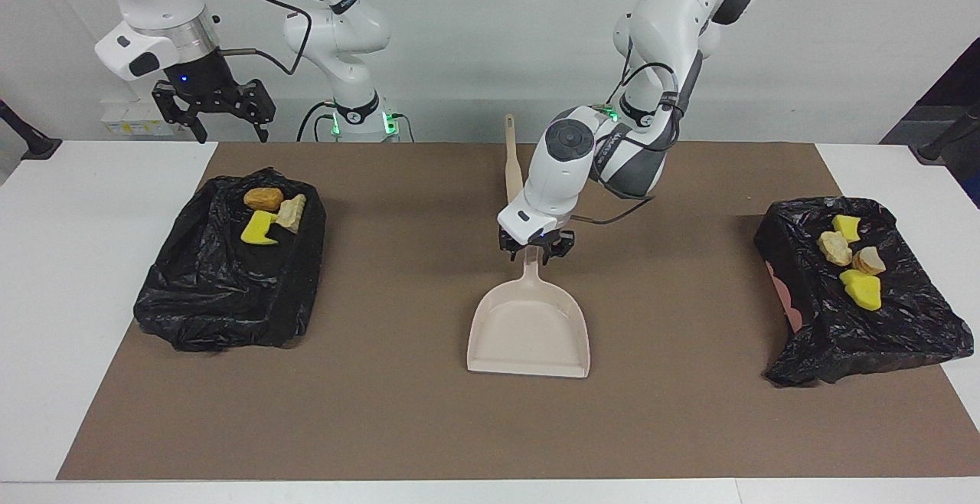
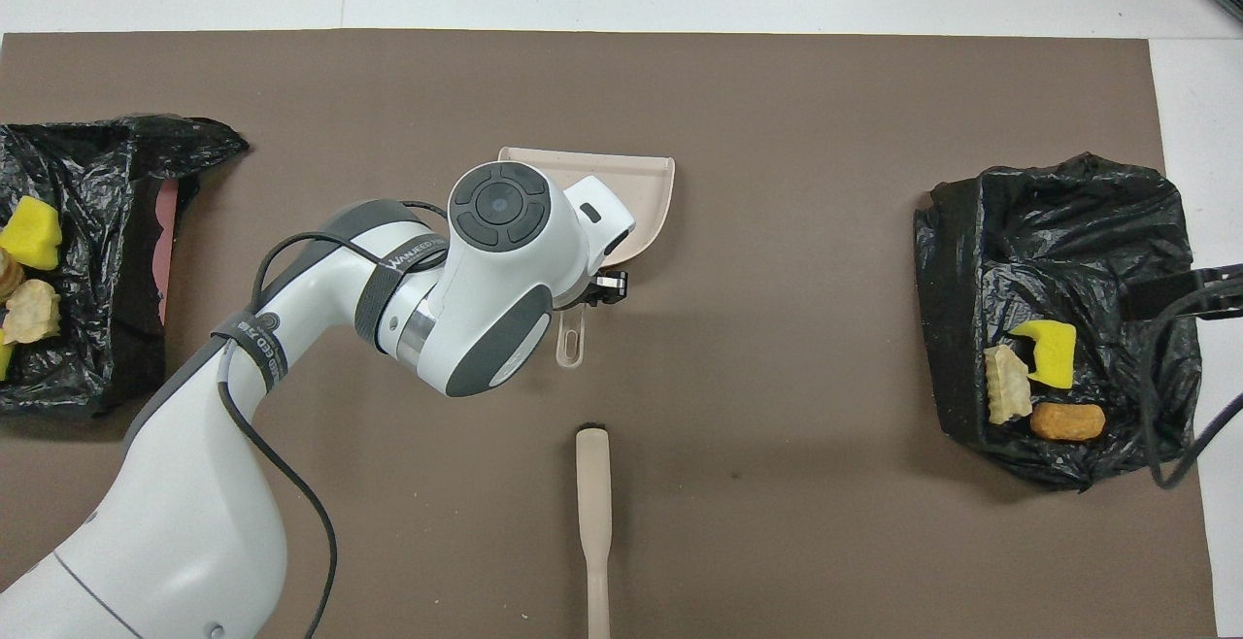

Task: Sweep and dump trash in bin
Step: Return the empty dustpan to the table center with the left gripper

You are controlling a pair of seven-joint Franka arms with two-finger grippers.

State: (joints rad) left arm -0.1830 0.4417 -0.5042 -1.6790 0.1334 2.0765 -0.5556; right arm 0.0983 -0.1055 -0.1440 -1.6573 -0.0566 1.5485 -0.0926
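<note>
The pink dustpan (image 1: pixel 528 332) lies flat on the brown mat (image 1: pixel 398 412) in the middle of the table, its handle (image 2: pixel 571 348) pointing toward the robots. My left gripper (image 1: pixel 536 250) sits just over that handle, its fingers spread to either side of it, open. All the trash I can see lies in two black-bagged bins. The bin (image 1: pixel 230 274) at the right arm's end holds three scraps (image 1: pixel 262 198). The other bin (image 1: pixel 865 312) holds several scraps (image 1: pixel 861 289). My right gripper (image 1: pixel 213 113) waits open and empty, raised over the first bin's robot-side edge.
A tan brush (image 1: pixel 511 167) lies on the mat between the dustpan and the robots, its handle (image 2: pixel 592 542) pointing toward them. The left forearm (image 2: pixel 466 260) covers part of the dustpan from above. White table borders the mat.
</note>
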